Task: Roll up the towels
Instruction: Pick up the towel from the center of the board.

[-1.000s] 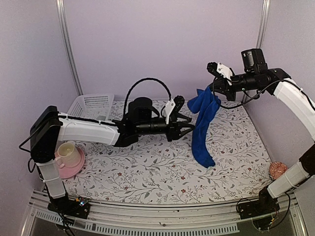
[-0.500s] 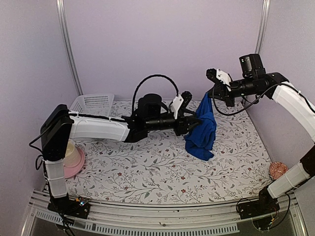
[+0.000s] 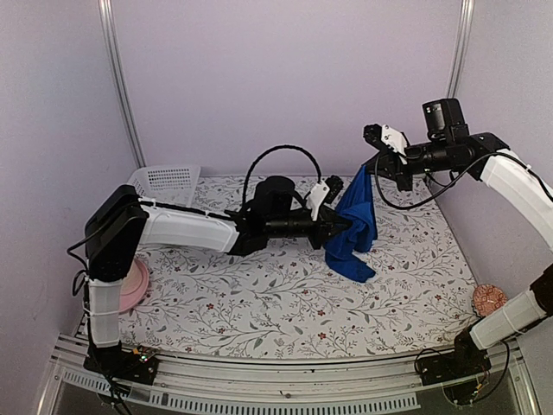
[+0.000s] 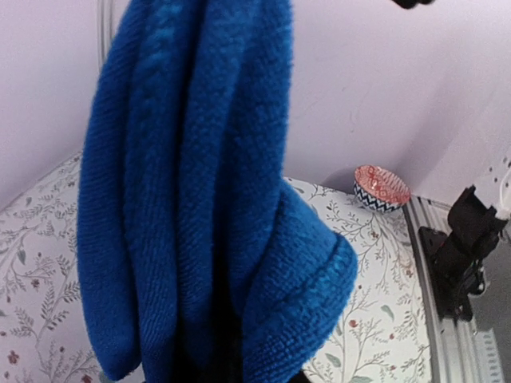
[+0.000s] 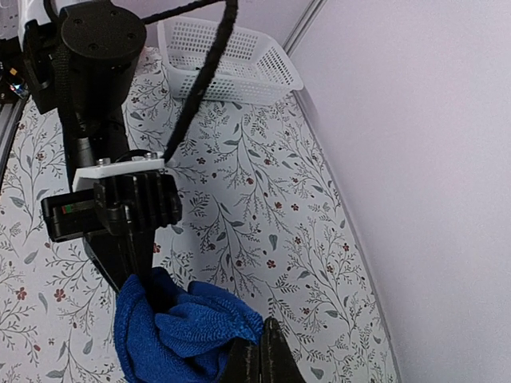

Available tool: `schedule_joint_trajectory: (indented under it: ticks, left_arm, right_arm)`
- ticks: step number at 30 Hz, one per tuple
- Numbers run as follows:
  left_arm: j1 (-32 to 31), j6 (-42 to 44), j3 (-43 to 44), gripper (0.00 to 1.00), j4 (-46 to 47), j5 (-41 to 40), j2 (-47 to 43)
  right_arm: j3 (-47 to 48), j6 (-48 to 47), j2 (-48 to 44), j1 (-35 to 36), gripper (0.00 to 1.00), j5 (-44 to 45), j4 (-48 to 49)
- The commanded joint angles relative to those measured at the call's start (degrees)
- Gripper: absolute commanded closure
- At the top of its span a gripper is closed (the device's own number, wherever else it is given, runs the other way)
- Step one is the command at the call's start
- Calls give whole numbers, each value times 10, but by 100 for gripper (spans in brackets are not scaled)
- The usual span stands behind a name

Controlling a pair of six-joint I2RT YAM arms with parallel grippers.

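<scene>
A royal-blue towel (image 3: 356,226) hangs in folds from my right gripper (image 3: 373,164), which is shut on its top edge high above the back right of the table. In the right wrist view those jaws (image 5: 259,363) pinch the bunched towel (image 5: 180,335). My left gripper (image 3: 339,227) reaches in from the left and is shut on the towel's middle, with its fingers (image 5: 132,263) buried in the fabric. The towel's lower end hangs bunched just above the table. In the left wrist view the towel (image 4: 192,199) covers the left and middle of the frame and hides the fingers.
A white mesh basket (image 3: 160,183) stands at the back left. A pink cup and saucer (image 3: 134,285) sit at the left, partly behind the left arm. A small patterned bowl (image 3: 488,299) lies at the front right. The floral tablecloth (image 3: 285,311) covers the table.
My left gripper has moved right into the hanging towel and closed on it. The towel's lower end has been drawn up and bunched. The right gripper has shifted slightly.
</scene>
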Motion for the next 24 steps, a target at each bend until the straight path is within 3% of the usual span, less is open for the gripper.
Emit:
schedule_joint_trajectory:
  ticks: [1,6,11,18,24]
  left_arm:
    - [-4,9,-8,100,3,-12,-11]
    - [-8,22,-103,100,61,-88,-104]
    - [-26,27,-144,94,69,-58,-126]
    - [-37,-9,-167,52,110,93,-88]
    - [-9,-9,-219,24,153,159,-157]
  right_arm:
    - [2,39,-8,1,98,84,67]
    - [18,86,17,-13,98,189,113]
    - [82,144,43,-34,98,212,136]
    - [109,122,26,-35,98,-3,82]
    - [97,1,-13,-20,98,-133,-27]
